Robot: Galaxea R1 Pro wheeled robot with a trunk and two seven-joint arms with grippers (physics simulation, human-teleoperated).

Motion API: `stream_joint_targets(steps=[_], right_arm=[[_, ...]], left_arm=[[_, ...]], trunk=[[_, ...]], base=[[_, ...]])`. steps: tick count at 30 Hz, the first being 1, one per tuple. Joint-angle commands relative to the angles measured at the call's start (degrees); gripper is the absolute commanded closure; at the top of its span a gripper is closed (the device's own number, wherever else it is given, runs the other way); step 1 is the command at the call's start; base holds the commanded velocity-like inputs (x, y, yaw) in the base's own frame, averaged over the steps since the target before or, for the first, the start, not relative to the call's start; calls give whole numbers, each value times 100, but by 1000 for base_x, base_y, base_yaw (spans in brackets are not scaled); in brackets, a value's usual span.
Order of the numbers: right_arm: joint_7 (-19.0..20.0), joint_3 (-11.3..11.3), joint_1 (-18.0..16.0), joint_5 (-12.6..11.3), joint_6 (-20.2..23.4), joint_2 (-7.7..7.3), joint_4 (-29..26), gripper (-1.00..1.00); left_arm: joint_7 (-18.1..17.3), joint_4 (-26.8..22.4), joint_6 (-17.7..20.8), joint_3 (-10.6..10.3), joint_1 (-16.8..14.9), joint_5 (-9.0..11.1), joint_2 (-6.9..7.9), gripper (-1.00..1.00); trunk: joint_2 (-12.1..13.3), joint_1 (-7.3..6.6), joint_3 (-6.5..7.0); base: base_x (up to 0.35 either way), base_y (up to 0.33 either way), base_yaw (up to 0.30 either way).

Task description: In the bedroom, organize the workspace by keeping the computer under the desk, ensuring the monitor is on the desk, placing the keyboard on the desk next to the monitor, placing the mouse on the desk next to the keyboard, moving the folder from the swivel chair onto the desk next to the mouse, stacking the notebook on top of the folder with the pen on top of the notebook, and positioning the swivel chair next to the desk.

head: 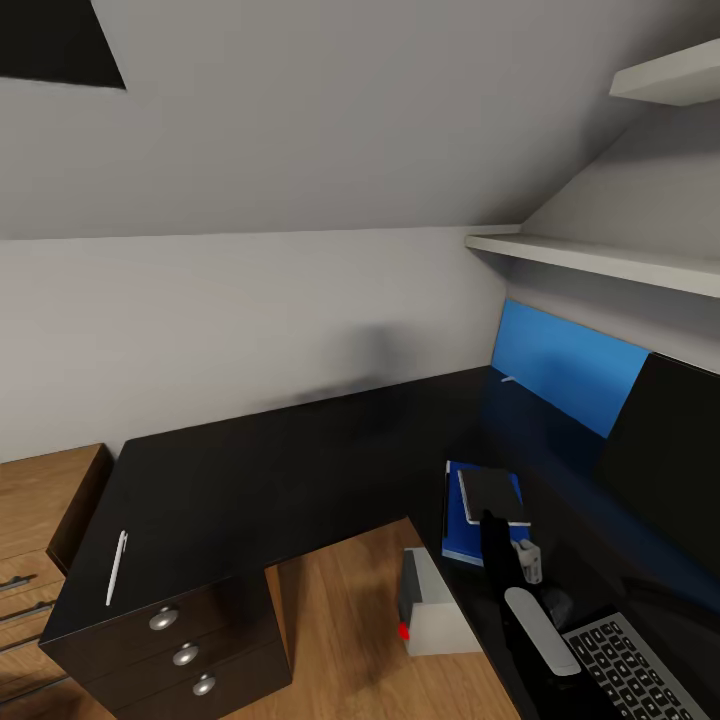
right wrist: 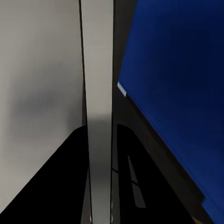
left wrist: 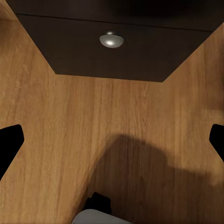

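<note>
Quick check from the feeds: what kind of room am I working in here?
Most likely a home-office corner of an attic bedroom. A sloped grey wall comes down over a long black-topped desk with a drawer unit, and the desk carries a keyboard, a monitor and a blue folder.

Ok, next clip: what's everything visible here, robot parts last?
desk: one, black, along grey walls
drawer knobs: three, silver, desk's drawer unit
pen: one, white, desk's left end
folder: one, blue, on desk
notebook: one, dark, in right claw, above folder
computer: one, grey, floor under desk
keyboard: one, silver, desk
monitor: one, black, desk
wall panel: one, blue, beside monitor
shelves: two, white, upper right
dresser: one, wooden, left
right arm: black-white, by folder
left claw: black, open, above floor
</note>
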Motion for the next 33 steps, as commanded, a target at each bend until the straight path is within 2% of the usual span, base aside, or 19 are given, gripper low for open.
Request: stream_joint_targets(steps=[1,4,5,12,21,31,33], right_arm=[[31,21,-4,-60,-40,-4,4,100],[24,21,-4,-60,-39,-4,3,100],[23,21,-4,-60,-38,-4,3,-100],[26,19,-4,-55,-40,-6,2,-100],[28,12,-4,-54,-40,-4,3,-100],[32,21,-4,-44,-48,-3,-41,-100],[38,23,-4,-40,-54,1,-105,-100]], left_arm=[[47,-4,-30,-49,-4,44,9,-100],[47,-4,-30,-49,-4,44,9,-100],[47,-4,-30,-49,-4,44,9,-100],[47,-4,-30,-49,-4,44,11,-100],[47,-4,-30,-49,-4,44,18,-100],[56,-4,-28,-49,-4,44,18,-100],[52,-4,-29,-49,-4,44,18,-100]], trunk=[[-4,0,-6],[-4,0,-6],[-4,0,-6],[-4,0,-6],[-4,0,-6],[-4,0,-6],[76,-44,30]], base=[[0,0,0],[0,0,0],[0,0,0],[-2,0,0],[-236,0,0],[-15,0,0],[0,0,0]])
